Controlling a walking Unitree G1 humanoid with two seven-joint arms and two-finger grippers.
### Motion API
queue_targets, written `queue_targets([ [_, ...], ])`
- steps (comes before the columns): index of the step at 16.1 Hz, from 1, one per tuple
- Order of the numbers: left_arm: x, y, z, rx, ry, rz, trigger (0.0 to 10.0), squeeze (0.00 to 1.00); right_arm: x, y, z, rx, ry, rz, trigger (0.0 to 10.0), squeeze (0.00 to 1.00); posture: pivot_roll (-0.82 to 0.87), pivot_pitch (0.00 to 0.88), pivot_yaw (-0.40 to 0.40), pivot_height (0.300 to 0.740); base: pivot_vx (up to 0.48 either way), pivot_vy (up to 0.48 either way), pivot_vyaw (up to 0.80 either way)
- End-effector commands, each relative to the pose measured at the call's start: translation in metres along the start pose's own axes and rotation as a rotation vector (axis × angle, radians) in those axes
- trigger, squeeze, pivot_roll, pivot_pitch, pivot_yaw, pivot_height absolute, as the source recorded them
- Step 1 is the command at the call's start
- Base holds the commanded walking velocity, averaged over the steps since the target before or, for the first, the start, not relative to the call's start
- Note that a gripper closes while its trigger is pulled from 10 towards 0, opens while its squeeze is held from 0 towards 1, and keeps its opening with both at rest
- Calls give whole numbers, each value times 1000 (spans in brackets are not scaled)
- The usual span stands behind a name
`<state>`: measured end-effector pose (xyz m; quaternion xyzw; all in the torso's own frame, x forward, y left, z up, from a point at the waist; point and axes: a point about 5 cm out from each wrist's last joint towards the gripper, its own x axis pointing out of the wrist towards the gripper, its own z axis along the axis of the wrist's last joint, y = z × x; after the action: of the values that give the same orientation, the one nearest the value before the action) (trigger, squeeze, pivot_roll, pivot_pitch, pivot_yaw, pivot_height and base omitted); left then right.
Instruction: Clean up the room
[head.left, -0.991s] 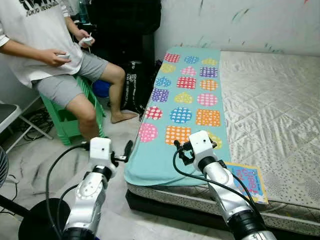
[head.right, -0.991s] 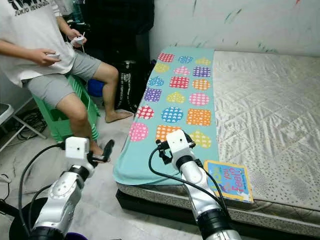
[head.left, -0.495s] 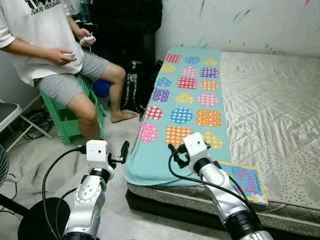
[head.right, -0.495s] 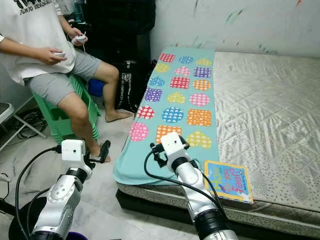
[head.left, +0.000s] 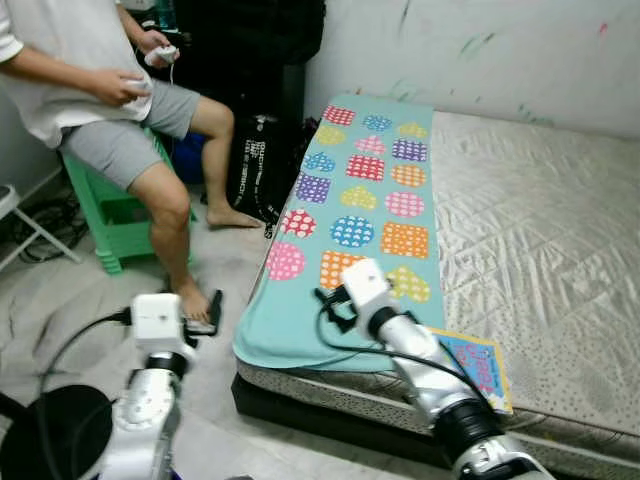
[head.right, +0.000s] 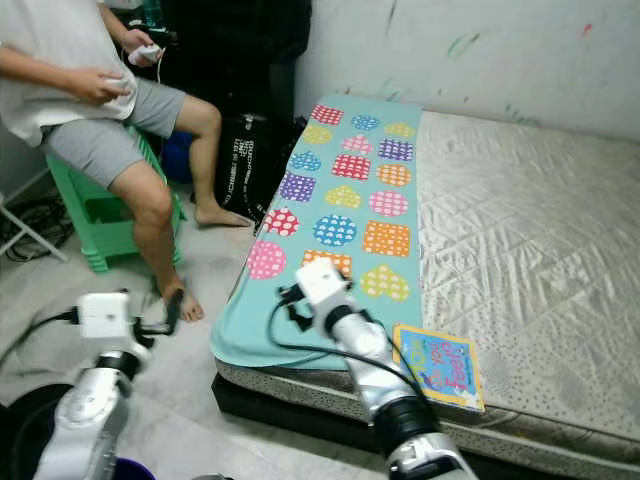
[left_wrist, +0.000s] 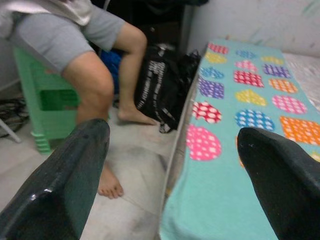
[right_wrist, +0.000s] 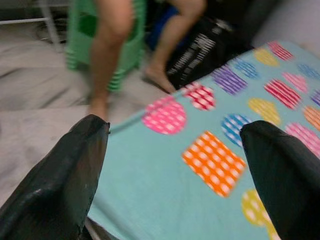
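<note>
A teal blanket (head.left: 362, 205) with coloured dots and hearts lies along the left side of the mattress (head.left: 540, 260), its near end hanging over the edge. A bright picture book (head.left: 480, 366) rests on the mattress corner, to the right of the blanket. My right gripper (head.left: 332, 305) hovers open over the blanket's near end (right_wrist: 165, 185), with nothing between its fingers. My left gripper (head.left: 208, 312) is open too, high over the floor (left_wrist: 145, 145) beside the bed, and holds nothing.
A person sits on a green stool (head.left: 108, 212) at the left, one bare foot (head.left: 190, 300) on the floor beyond my left gripper. A black bag (head.left: 252, 160) leans by the bed. A black round base (head.left: 40, 440) stands at the near left.
The camera has moved, and the scene sits further left. Both arms have moved a little at about the same height, the right gripper now nearer the blanket's hanging end. Both grippers stay open.
</note>
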<state>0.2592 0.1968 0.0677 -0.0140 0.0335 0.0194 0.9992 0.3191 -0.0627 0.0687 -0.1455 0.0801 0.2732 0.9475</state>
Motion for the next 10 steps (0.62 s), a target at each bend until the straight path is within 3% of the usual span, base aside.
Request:
queue_targets([
  [1, -1, 2, 3, 9, -5, 16, 10000, 0, 3, 1, 7, -21, -20, 18, 10000, 0, 218, 25, -75, 740, 0, 0, 0],
  [5, 6, 3, 5, 29, -11, 20, 10000, 0, 5, -2, 2, -25, 2, -18, 10000, 0, 171, 0, -72, 740, 0, 0, 0],
  [8, 13, -7, 3, -14, 1, -6, 10000, 0, -1, -17, -1, -22, -6, -75, 10000, 0, 115, 0, -31, 740, 0, 0, 0],
  [10, 15, -10, 1, -1, 12, -35, 10000, 0, -7, -28, -1, 0, -33, -146, 10000, 0, 86, 0, 2, 740, 0, 0, 0],
])
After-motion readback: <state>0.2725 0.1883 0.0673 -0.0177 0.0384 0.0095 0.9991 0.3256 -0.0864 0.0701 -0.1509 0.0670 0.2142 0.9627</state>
